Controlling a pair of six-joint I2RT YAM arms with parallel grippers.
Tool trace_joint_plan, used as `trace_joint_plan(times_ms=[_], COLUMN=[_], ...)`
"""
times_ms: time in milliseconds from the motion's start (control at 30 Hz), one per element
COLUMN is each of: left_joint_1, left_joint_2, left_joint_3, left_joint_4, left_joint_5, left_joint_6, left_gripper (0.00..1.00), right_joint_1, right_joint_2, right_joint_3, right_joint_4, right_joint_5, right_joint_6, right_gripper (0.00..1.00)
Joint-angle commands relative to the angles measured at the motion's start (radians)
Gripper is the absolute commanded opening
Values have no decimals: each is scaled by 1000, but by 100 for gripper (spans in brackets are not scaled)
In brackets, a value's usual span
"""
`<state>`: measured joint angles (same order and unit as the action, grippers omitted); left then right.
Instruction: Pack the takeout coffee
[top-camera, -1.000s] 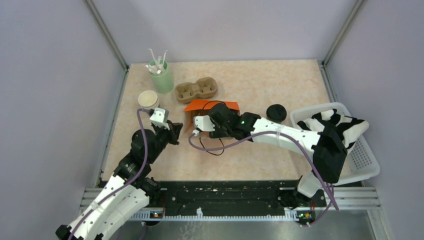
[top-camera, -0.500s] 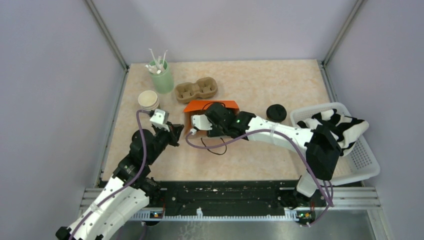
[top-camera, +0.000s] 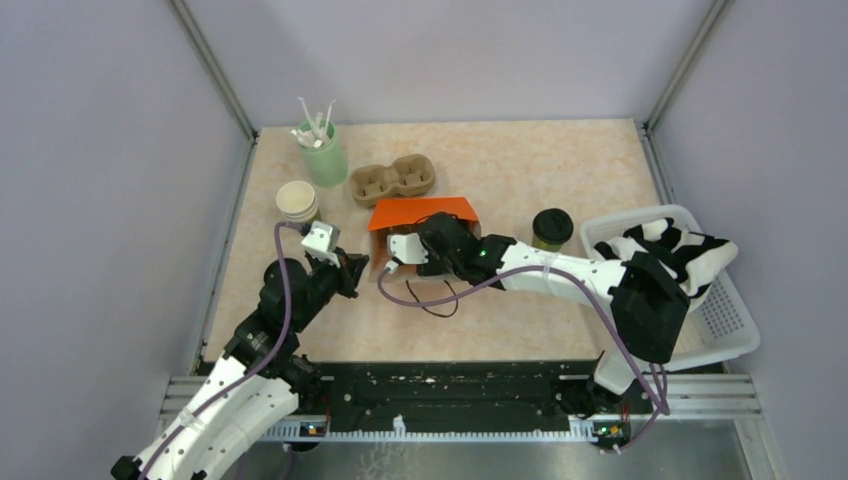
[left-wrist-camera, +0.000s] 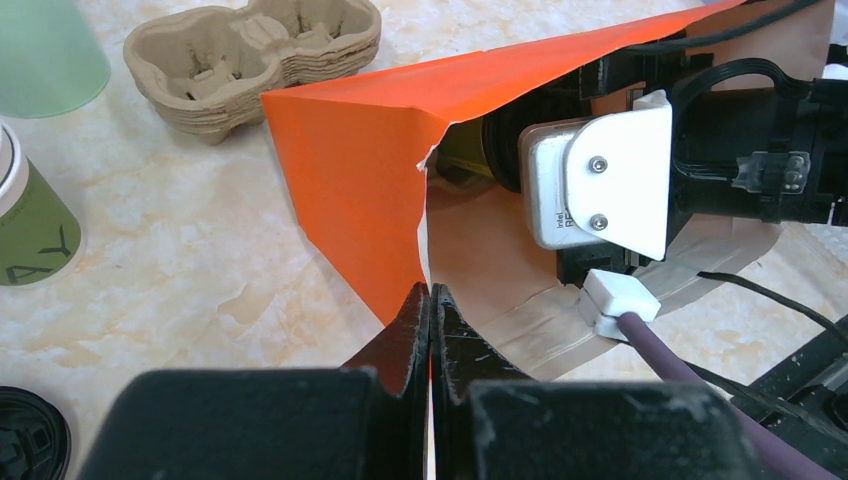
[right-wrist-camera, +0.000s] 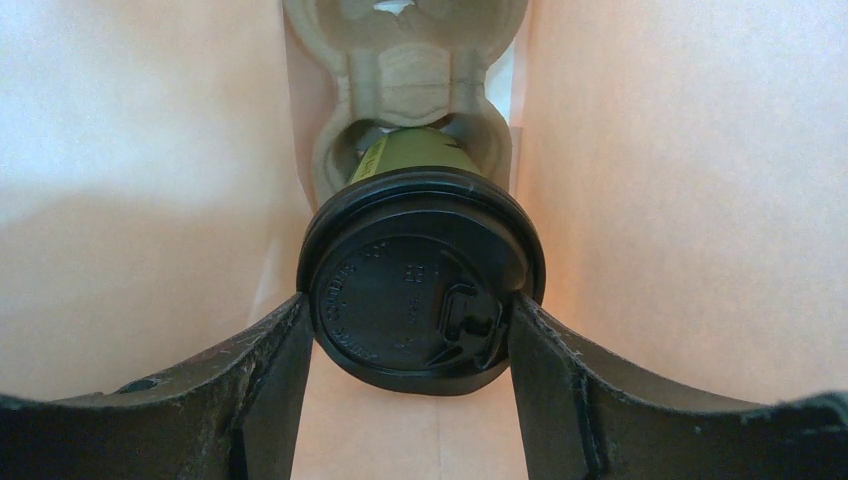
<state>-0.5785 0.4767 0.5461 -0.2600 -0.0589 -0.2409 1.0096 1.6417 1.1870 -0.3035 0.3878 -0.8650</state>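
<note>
Right gripper (right-wrist-camera: 410, 305) sits inside the orange paper bag (top-camera: 420, 212) at centre of the top view, fingers pressed on both sides of the black lid of the takeout coffee (right-wrist-camera: 420, 290). The cup's olive body reaches into a pulp carrier (right-wrist-camera: 400, 70) at upper middle of the wrist frame (deep in the bag). Left gripper (left-wrist-camera: 431, 300), lower centre, is pinched tight on the bag's mouth edge

Pale-green cup of white sticks (top-camera: 322, 155), pulp cup carrier (top-camera: 392, 180) beside it, white basket (top-camera: 728, 318) holding striped cloth (top-camera: 665, 242)
</note>
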Motion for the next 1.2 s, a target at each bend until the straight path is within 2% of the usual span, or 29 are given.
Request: trace_joint_plan(times_ms=[0, 800, 1067, 1167], left_joint_1=[0, -1, 0, -1], left_joint_2=[-12, 39, 86, 122], left_joint_3=[10, 106, 203, 270], left_joint_4=[22, -30, -115, -171], left_joint_5=[21, 36, -20, -36], left_joint_6=[9, 2, -10, -23], left_gripper=[0, 0, 0, 0], right_joint_1=[-22, -30, -29, -20], right_joint_2=[-50, 84, 92, 81], right_joint_3=[-9, 43, 138, 193], right_joint_4=[64, 57, -132, -252], right_joint_5=[8, 8, -97, -157], right_joint_6=[-14, 5, 70, 117], right_gripper=[61, 61, 61, 61])
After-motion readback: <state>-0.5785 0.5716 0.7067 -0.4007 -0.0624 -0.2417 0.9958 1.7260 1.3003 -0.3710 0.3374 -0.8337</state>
